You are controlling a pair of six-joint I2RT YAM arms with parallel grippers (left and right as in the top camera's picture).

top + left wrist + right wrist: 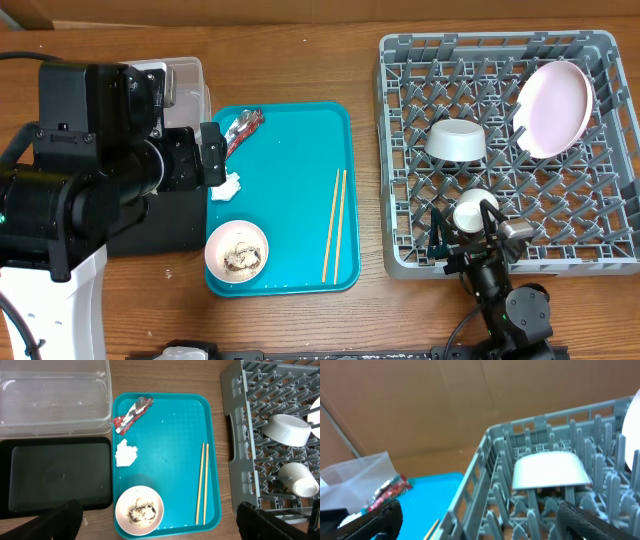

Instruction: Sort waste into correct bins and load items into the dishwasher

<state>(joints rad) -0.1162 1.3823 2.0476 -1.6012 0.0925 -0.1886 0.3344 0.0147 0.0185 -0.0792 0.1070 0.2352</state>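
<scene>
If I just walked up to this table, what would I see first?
Probably the bright teal tray in the middle, holding a dirty little bowl, chopsticks, a white napkin and a red wrapper. Next comes the big grey rack on the right, with a pink plate propped in its far right corner.

The left arm (90, 170) hides most of the black tray (175, 225).
</scene>
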